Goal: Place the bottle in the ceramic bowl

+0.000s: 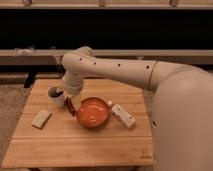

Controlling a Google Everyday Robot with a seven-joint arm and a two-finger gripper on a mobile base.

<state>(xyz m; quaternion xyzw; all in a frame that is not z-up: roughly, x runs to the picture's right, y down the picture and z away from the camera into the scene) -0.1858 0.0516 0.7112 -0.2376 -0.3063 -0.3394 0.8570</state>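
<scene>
Wooden table (90, 145), tool (69, 102) beside mug (55, 95)

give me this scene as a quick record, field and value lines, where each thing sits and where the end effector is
surface: light wooden table
bottle: small white plastic bottle, lying on its side on the table just right of the bowl
bowl: wide orange-red ceramic bowl, mid-table, nothing in it
mug: small white mug, left of the bowl
block: flat beige rectangular block, front left
arm: end effector high between mug and bowl
task: bottle not yet in bowl
</scene>
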